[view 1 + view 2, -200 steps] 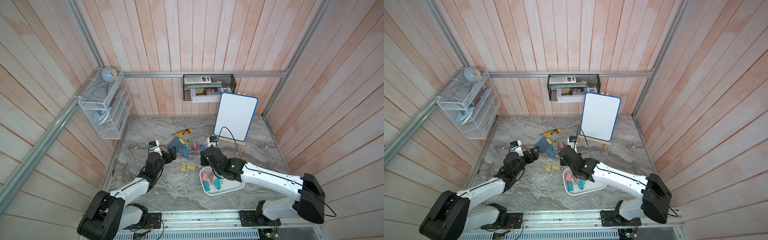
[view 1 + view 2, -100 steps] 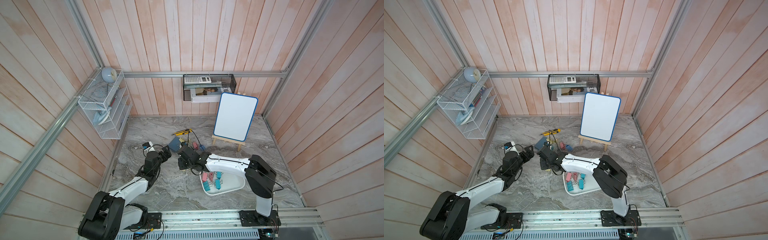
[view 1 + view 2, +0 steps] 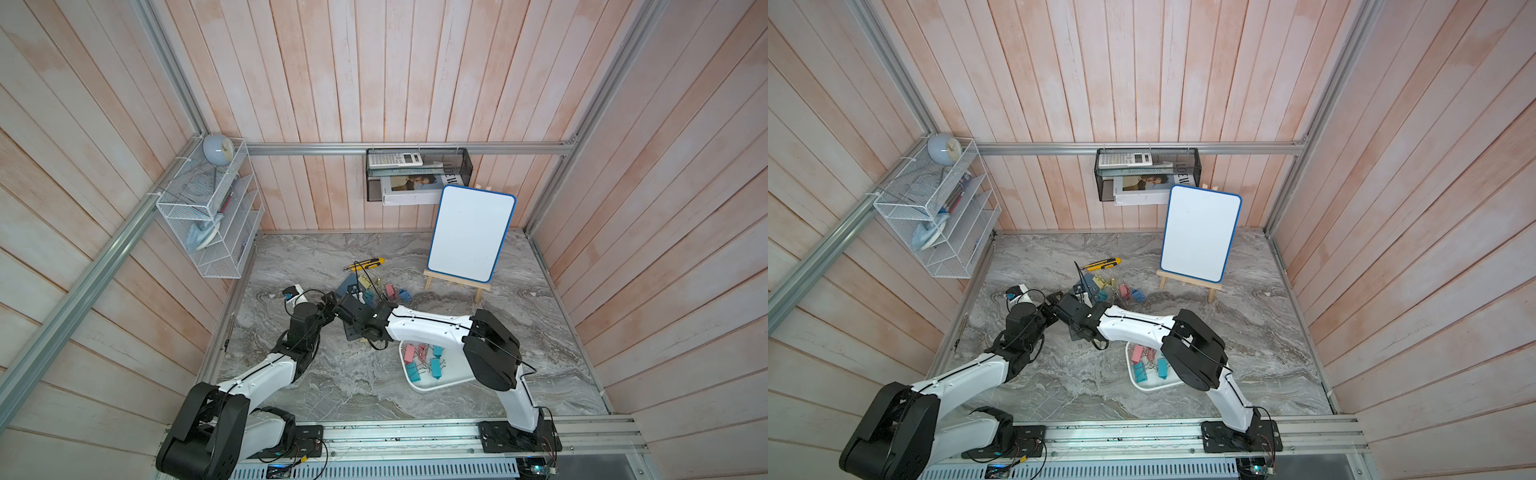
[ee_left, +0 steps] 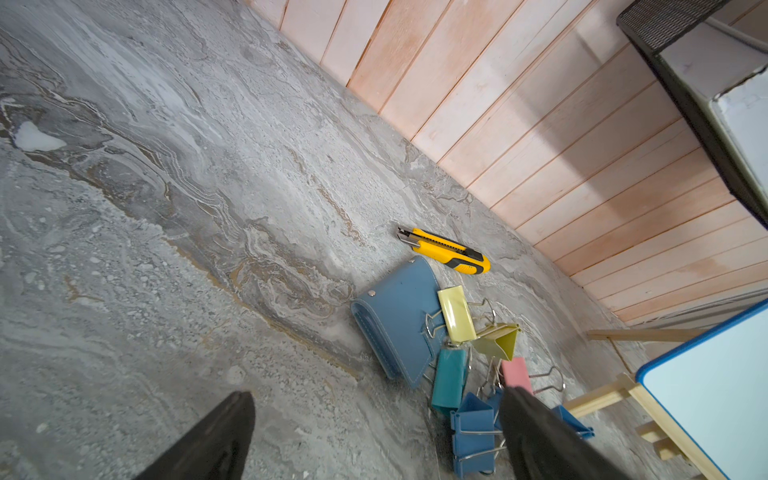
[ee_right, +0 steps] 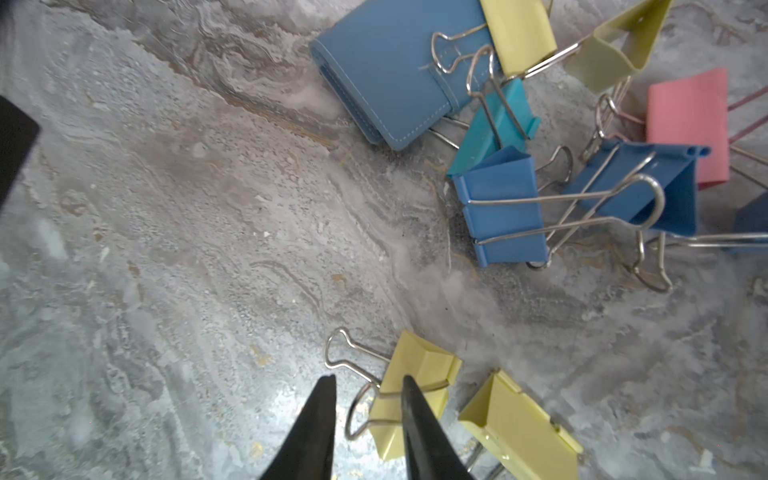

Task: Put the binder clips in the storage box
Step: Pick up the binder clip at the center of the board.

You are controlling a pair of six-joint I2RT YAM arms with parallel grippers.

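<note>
below the fingers point(image 5: 320, 419) of the right gripper point(image 5: 368, 395): a wire handle point(image 5: 347, 357) of one yellow clip point(image 5: 419, 374), flat on the desk point(image 5: 166, 249). part open above that handle, not yet down around it; nothing held yet. just beside it, a second yellow clip point(image 5: 519, 419), untouched.

further out, toward the desk's back edge: the loose heap of binder clips point(image 5: 498, 203), blue, teal, pink and yellow, tangled by their handles and crowding a blue-grey pad point(image 5: 395, 62).

at the left gripper point(image 4: 374, 419): spread wide, grasping nothing, hanging above bare desk on the heap's left side, close by the right gripper in both top views.

nearer the desk's front edge, right of its middle: the storage box point(image 3: 457, 376), already loaded with several pink and teal clips, partly hidden under the right arm point(image 3: 428, 328). apart from the yellow clip, so not a mere nudge but a lift and carry.

judged as the pick-up step, roughly midway through the task: some clips boxed, a good handful out on the desk.

next, by this reading: lower and close on the wire, raise gently to test the hold, swing back over the box's low wall, release low inside. worth minding: thin wire, apt to slip or let the clip swivel; the neighbouring yellow clip, easily dragged along; the left gripper, near enough to foul the path.
</note>
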